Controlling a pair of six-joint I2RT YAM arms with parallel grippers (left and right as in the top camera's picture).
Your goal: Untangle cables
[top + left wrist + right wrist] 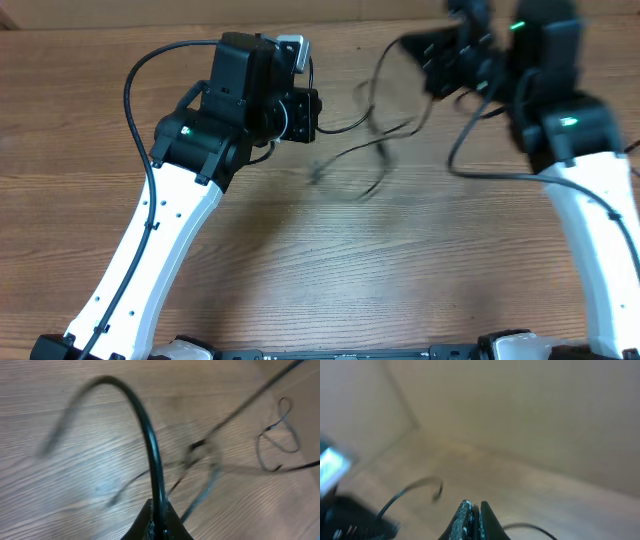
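Left end effector (157, 522) tight on cables (149, 440)

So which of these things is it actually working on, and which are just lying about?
Part of the job: cables; left pincer, shut on one cable; right pincer, shut.
Just there: wooden table; thick wires fixed on the arms.

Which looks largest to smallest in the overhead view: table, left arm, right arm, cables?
1. table
2. left arm and right arm: too alike to rank, right one partly cropped
3. cables, thin and blurred
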